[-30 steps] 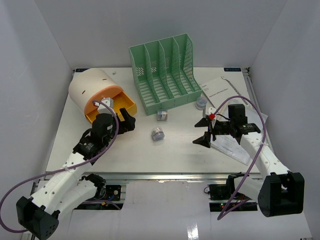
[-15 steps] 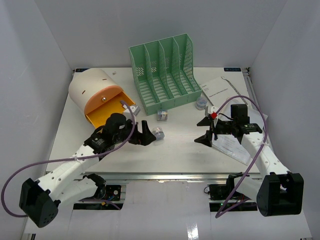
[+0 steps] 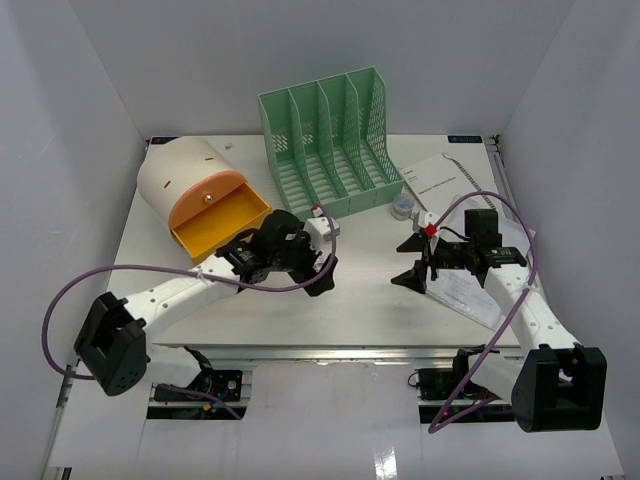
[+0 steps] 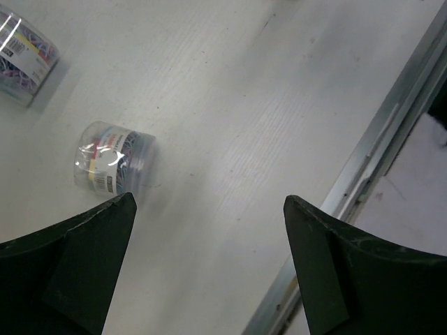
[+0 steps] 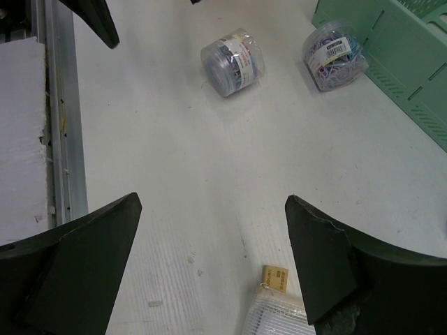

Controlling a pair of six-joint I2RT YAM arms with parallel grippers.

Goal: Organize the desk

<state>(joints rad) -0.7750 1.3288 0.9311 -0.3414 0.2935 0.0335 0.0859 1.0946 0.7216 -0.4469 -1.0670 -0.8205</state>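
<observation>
The desk point(image 3: 370, 310) is a white tabletop with a metal rail point(image 4: 377, 160) at its front. My left gripper point(image 3: 325, 262) hangs open over its middle, nothing between the fingers. In the left wrist view a clear jar of coloured clips point(image 4: 112, 157) lies just outside the left fingertip point(image 4: 119, 209) of the left gripper point(image 4: 209, 201), and a second jar point(image 4: 24, 59) lies further off. My right gripper point(image 3: 413, 262) is open and empty above a mesh pouch point(image 5: 279, 317). The right wrist view shows both jars point(image 5: 232, 61), point(image 5: 335, 54) beyond the right gripper point(image 5: 213, 202).
A green mesh file rack point(image 3: 330, 145) stands at the back centre. To its left sits a cream cabinet with an open orange drawer point(image 3: 215, 225). A third small jar point(image 3: 402, 207) and papers point(image 3: 445, 180) lie at the right, under my right arm.
My left arm has swung from the orange drawer rightwards to the middle of the desk, now covering the lying jar from above. The right arm has barely moved.
</observation>
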